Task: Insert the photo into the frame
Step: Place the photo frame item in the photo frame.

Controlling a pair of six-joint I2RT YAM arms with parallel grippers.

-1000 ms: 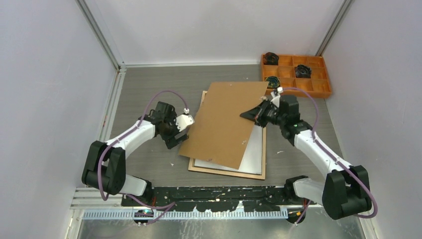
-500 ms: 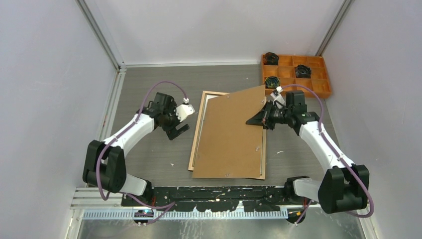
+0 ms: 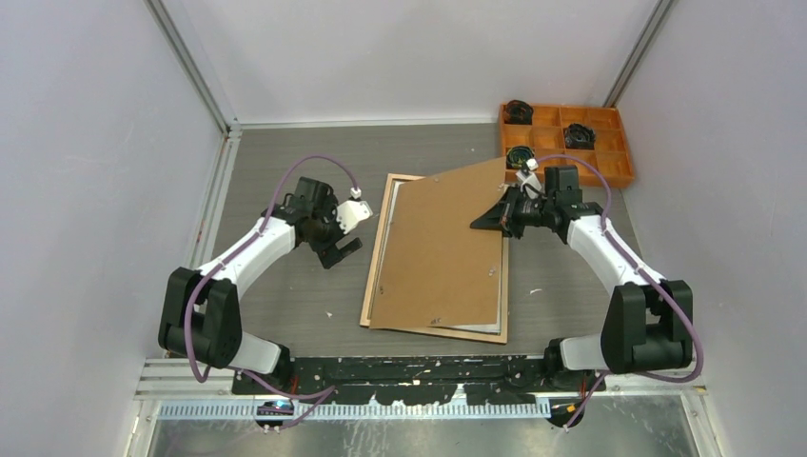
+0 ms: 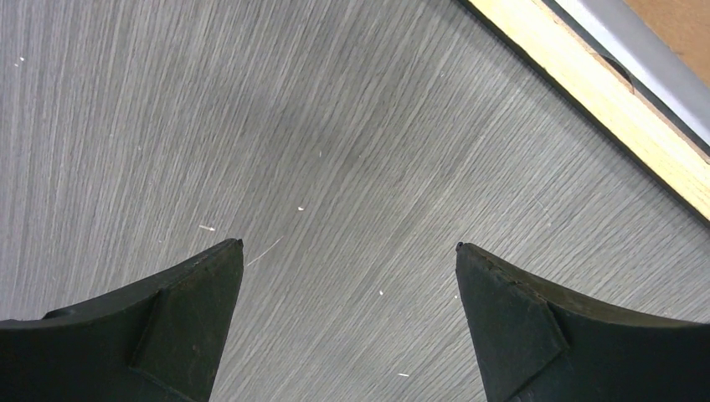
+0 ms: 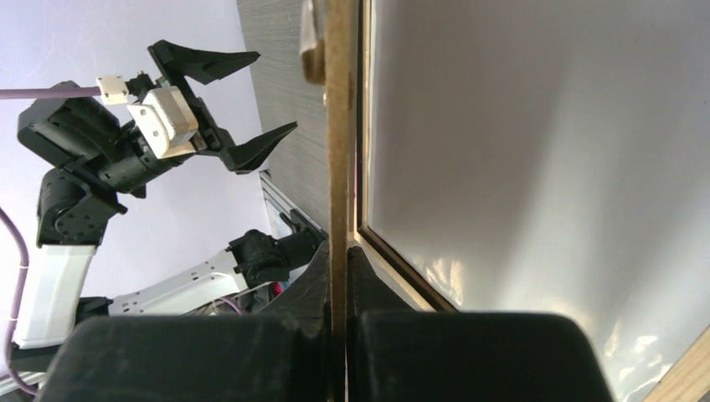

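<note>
The frame (image 3: 378,252) lies flat on the table with its light wood back up. It also shows in the left wrist view (image 4: 586,84). A pale white sheet (image 5: 536,167) lies inside it, with a strip showing at the near edge (image 3: 473,327). No mountain print shows. My right gripper (image 3: 492,219) is shut on the right edge of the brown hardboard backing panel (image 3: 440,252). It holds the panel tilted over the frame, edge-on between the jaws (image 5: 339,276). My left gripper (image 3: 343,250) is open and empty, left of the frame over bare table (image 4: 350,247).
An orange compartment tray (image 3: 614,173) with dark coiled items stands at the back right, just behind my right wrist. White walls close in the left, back and right sides. Small white specks lie on the grey table.
The backing panel swung from askew to roughly lined up over the frame, covering most of the white sheet. My right gripper turned with it. My left gripper rose a little.
</note>
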